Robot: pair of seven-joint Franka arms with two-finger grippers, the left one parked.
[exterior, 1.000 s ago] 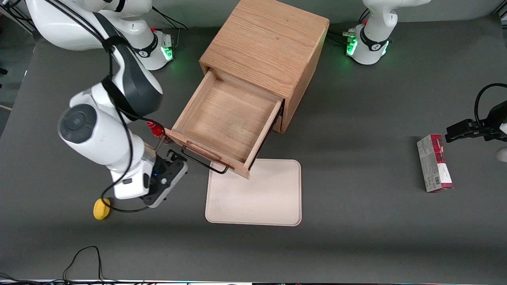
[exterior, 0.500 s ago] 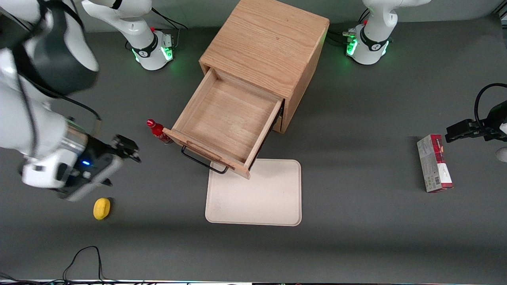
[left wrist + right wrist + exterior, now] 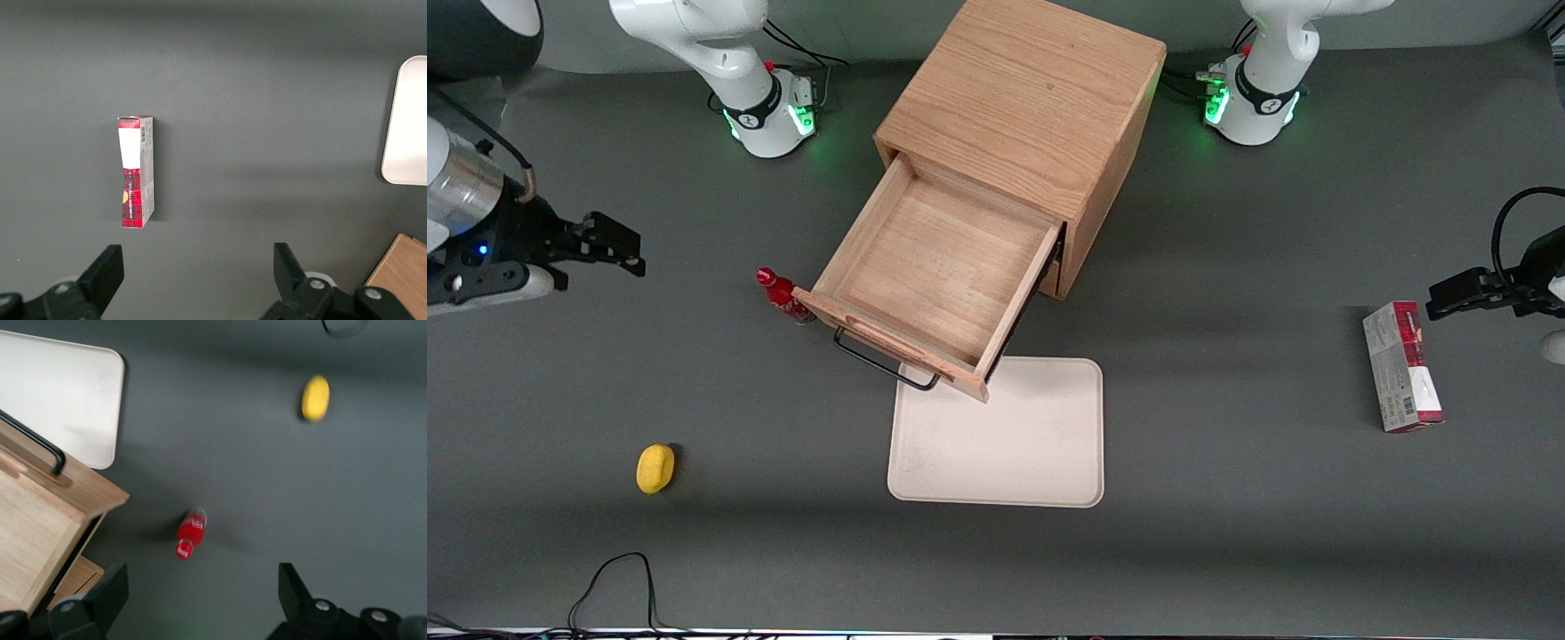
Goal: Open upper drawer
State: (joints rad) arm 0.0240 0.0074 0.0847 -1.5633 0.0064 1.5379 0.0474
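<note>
- Centrally, light oak box cabinet point(image 3: 1024, 116) on dark grey table point(image 3: 1227, 498), farther from the front camera than everything else.
- Pulled well out of it: wide shallow oak upper drawer point(image 3: 938, 271), bare wooden floor showing, long thin black wire handle point(image 3: 882, 363) on its front; same drawer point(image 3: 40, 520) and handle point(image 3: 33, 447) seen from the right wrist.
- Just in front of the drawer, overhung at one corner: flat cream rounded tray point(image 3: 1000, 436).
- Toward the working arm's end, well apart from the drawer: black two-finger gripper point(image 3: 618, 244), fingers point(image 3: 107, 593) spread wide, holding nothing.
- Toward the parked arm's end: red-and-grey carton point(image 3: 1401, 366) lying flat.
- Beside the drawer's front corner: small red bottle point(image 3: 783, 295).
- Nearer the camera: small yellow lemon-like object point(image 3: 655, 468).
</note>
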